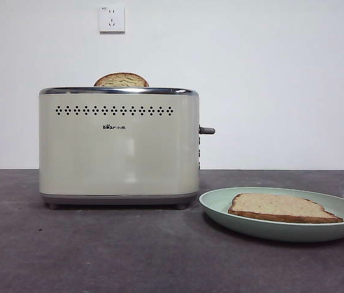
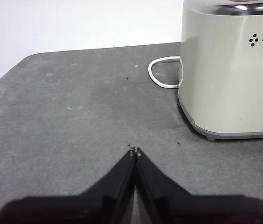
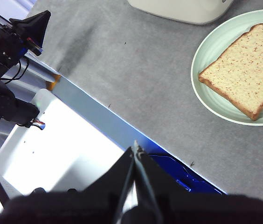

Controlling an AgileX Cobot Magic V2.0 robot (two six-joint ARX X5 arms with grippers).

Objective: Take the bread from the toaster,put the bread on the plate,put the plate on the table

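Bread [image 1: 121, 80] upright in toaster [image 1: 119, 146] slot, dome poking above rim. My left gripper [image 2: 134, 151] closed, empty, low beside toaster, nearer. Right gripper [image 3: 136, 149] closed, off table [image 1: 99, 250] edge near plate [image 1: 221, 200], second slice [image 1: 282, 207] on it.

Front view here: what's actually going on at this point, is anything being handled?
Nothing is being handled. One slice of bread pokes up from the toaster; a second slice lies flat on the plate, which sits on the table beside the toaster. The left end effector is shut, low over bare table near the toaster. The right end effector is shut, above the table's edge, away from the plate.
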